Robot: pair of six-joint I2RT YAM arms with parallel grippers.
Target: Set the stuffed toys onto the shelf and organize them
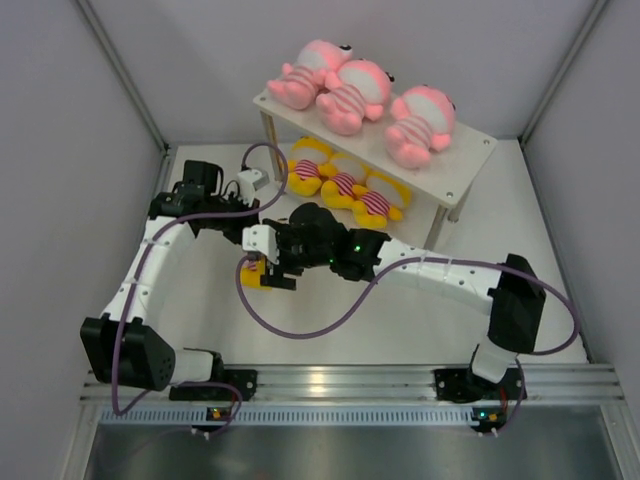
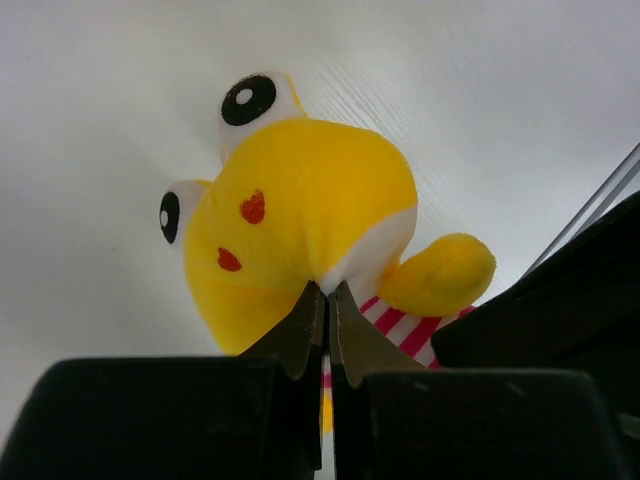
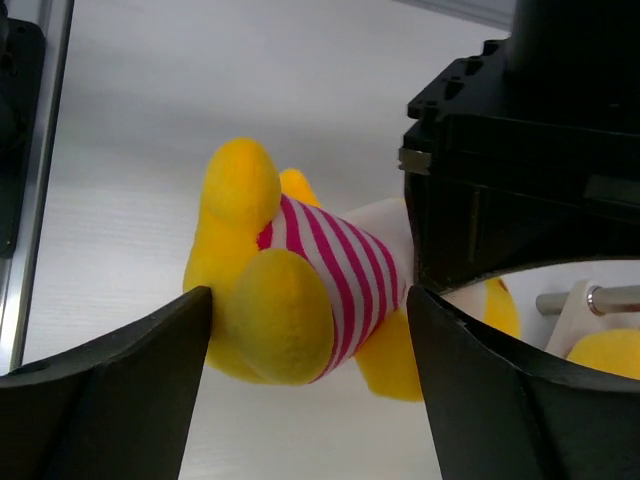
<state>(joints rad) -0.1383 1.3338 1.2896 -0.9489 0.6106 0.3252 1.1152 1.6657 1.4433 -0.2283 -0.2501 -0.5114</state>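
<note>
A yellow stuffed toy [image 1: 255,274] in a pink-and-white striped shirt is at the table's middle left, mostly hidden under both grippers. My left gripper [image 2: 325,290] is shut on the white fabric at its neck, below the yellow head [image 2: 300,210]. It shows in the top view [image 1: 262,246] too. My right gripper [image 3: 310,295] is open, its jaws astride the toy's striped body [image 3: 335,270], the left finger [image 3: 150,370] against its side. The right gripper also shows from above [image 1: 284,270]. The white shelf [image 1: 470,150] stands at the back with three pink toys [image 1: 350,95] on top and three yellow toys [image 1: 340,185] below.
Grey walls close in the table on three sides. The shelf's metal leg [image 3: 612,298] and a lower-tier yellow toy [image 3: 600,355] lie just right of my right gripper. The left gripper's black body [image 3: 520,150] crowds the right wrist view. Purple cables loop over the table [image 1: 300,325].
</note>
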